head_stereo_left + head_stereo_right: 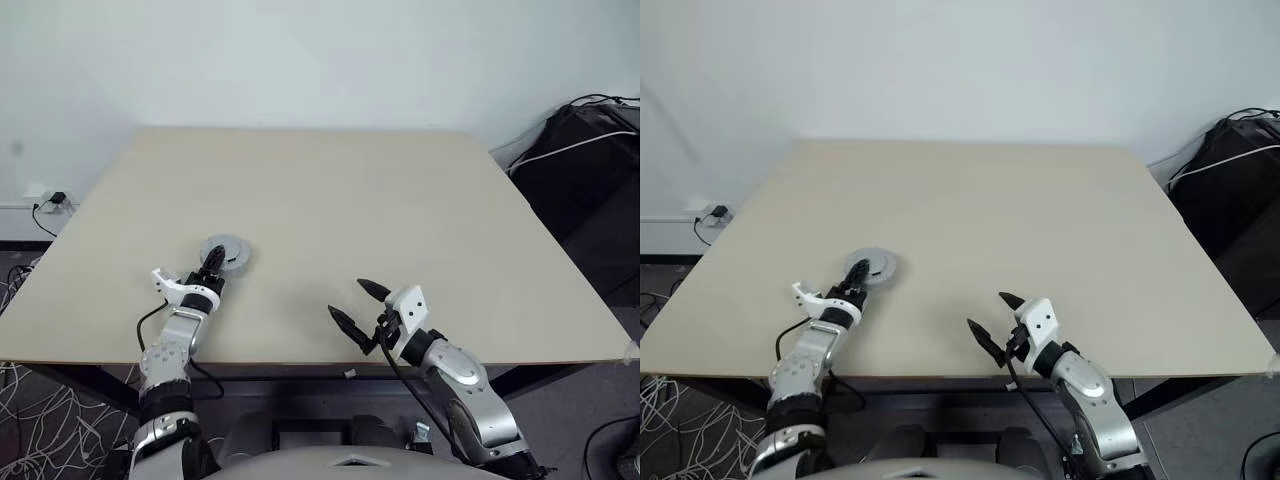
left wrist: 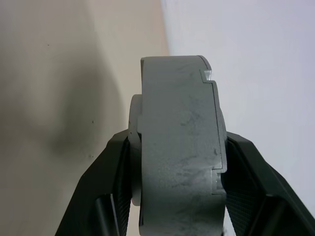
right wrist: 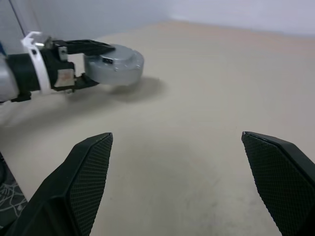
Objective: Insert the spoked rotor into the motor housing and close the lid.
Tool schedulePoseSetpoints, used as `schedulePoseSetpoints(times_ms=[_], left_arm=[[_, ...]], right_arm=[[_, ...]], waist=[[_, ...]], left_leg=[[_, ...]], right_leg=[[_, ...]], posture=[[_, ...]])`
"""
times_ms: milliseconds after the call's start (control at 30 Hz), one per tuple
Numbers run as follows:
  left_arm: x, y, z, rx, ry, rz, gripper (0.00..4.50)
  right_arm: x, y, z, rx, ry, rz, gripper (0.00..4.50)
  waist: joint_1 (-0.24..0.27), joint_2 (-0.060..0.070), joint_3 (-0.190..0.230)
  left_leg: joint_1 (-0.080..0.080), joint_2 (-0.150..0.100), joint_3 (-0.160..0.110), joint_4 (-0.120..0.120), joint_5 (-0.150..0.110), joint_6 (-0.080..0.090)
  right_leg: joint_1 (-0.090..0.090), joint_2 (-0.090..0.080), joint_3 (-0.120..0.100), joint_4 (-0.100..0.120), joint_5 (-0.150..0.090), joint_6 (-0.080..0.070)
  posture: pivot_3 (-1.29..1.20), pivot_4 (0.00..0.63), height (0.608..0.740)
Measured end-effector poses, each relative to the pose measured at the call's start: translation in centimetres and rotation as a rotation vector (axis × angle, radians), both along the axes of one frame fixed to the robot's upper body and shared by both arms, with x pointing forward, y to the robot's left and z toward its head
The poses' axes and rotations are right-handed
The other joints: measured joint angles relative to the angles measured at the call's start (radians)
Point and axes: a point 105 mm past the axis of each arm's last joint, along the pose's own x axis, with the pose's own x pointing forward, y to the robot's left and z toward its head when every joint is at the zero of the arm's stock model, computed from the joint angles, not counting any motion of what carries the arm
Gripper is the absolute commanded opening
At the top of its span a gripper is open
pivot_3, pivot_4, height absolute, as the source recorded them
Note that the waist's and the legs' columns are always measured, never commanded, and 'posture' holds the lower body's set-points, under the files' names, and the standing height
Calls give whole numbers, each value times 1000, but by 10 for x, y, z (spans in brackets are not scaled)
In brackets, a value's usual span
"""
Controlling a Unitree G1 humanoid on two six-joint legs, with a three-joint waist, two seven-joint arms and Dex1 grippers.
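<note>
Fingers of the right hand [image 1: 358, 303] stand wide apart with nothing between them, hovering over the near edge of the surface [image 1: 400, 200]. Bare tabletop lies ahead of it, and nothing blocks the way toward the other hand.

Further out and to its left, the left hand [image 1: 212, 262] is clamped on one round grey metal part, the closed housing [image 1: 226, 252]. In the right wrist view the hand pinches it across its two flat faces, level and just above the surface, a shadow beneath. The left wrist view shows the part edge-on between the two black fingers [image 2: 243, 182]: a thick grey rim with a stepped notch, and a smaller round boss on one face.

Whether the rotor sits inside cannot be told; no windings or spokes are visible, and the seam of the lid is hard to make out. The fingers cover part of the top face.

Count: two hands, one grey part.

Beyond the far right corner lies a black bag [image 1: 590, 150] with a white cable; off the far left edge, a wall socket [image 1: 45, 198].
</note>
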Motion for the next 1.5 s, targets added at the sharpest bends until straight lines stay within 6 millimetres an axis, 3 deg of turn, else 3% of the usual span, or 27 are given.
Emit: schedulePoseSetpoints(times_ms=[467, 800, 1067, 1233, 1500], left_arm=[[52, -15, 3, 60, 38, 17, 2115], [55, -20, -13, 67, 129, 29, 2115], [55, -18, -12, 78, 130, 28, 4484], [51, -13, -16, 88, 143, 37, 4484], [37, -5, -17, 109, 145, 21, 4484]], right_arm=[[-3, -5, -11, 30, 82, -43, 4500], [-2, -7, -12, 48, 114, -61, 4500], [-1, -7, -13, 48, 127, -62, 4500], [-1, -7, -14, 47, 138, -66, 4500], [-1, -7, -15, 46, 151, -66, 4500]], waist=[[0, -1, 0], [-1, -1, 0], [-1, -1, 0], [-7, -1, 0], [-21, -1, -2]], left_leg=[[0, 0, 0, 0, 1, -1], [0, 0, -2, 0, 1, -1], [4, 0, -3, 0, 1, -1], [15, 1, -1, 0, 0, -1], [16, 2, -1, -1, 0, -1]], right_leg=[[6, 2, 0, 1, 0, 0], [6, 2, 0, 1, 3, 5], [9, 2, 0, 1, 3, 5], [14, 2, 0, 1, 0, 1], [15, 2, 1, 2, 0, 0]], posture=[[0, 0, 740], [0, 0, 740], [0, 0, 740], [0, 0, 740], [0, 0, 740]])
